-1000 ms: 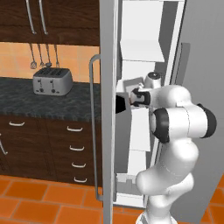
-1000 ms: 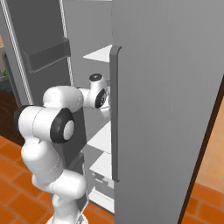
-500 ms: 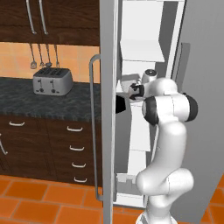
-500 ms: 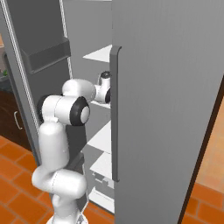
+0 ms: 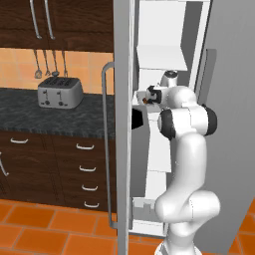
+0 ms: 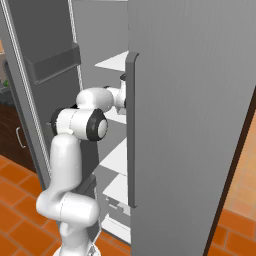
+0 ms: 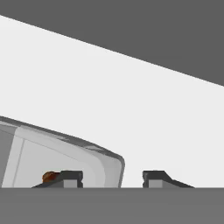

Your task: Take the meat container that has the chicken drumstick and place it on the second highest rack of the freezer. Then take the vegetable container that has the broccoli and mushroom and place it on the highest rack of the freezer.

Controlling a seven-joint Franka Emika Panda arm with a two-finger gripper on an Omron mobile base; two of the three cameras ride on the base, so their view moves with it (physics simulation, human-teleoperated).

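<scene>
The claw (image 7: 112, 177) stands with its jaws parted, one tip on each side of the tray's (image 7: 65, 153) near wall – straddling the rim but, as far as the hand view shows, not pinching it. That looks like a letting-go, made because the tray rests flat on the white rack (image 7: 131, 87) and needs no more support. The drumstick (image 7: 50, 176) shows as a small reddish-brown spot inside the tray, just behind one tip. Outward from there, the arm (image 5: 187, 149) reaches deep into the open freezer (image 5: 164, 60), at a shelf one below the top one – the second highest, I judge. The vegetable container is yet to be fetched.
</scene>
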